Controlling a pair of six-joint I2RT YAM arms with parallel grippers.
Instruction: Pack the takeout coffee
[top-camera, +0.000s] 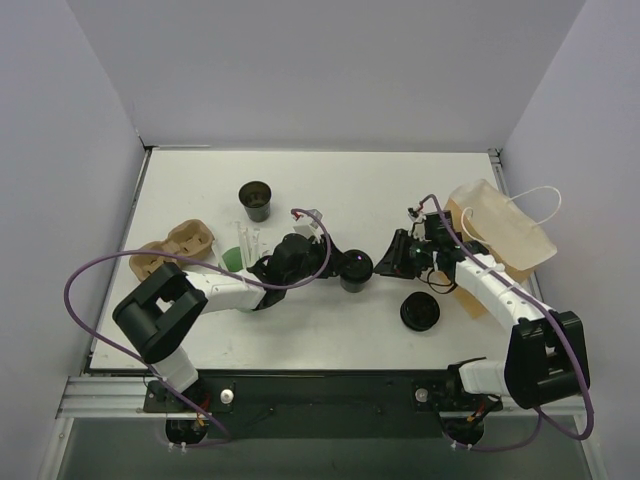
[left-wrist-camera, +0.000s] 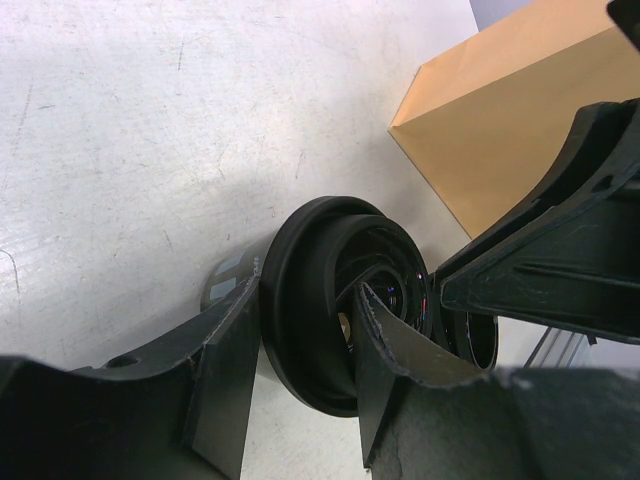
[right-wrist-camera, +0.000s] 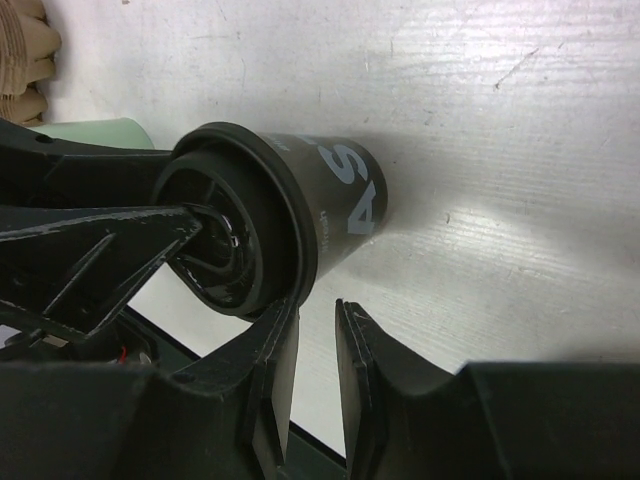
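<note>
Right gripper (right-wrist-camera: 317, 312): narrowly parted, empty | takeout coffee (right-wrist-camera: 330, 200): pale lettering "AS"

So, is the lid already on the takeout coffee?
Yes, the takeout coffee has a black lid on, one finger of the left gripper in the lid's recessed top, and another, flat black lid lies apart on the table.

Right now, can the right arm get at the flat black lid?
Probably yes: the lid lies uncovered and close by with nothing in between, though the right gripper is occupied at the black cup.
</note>
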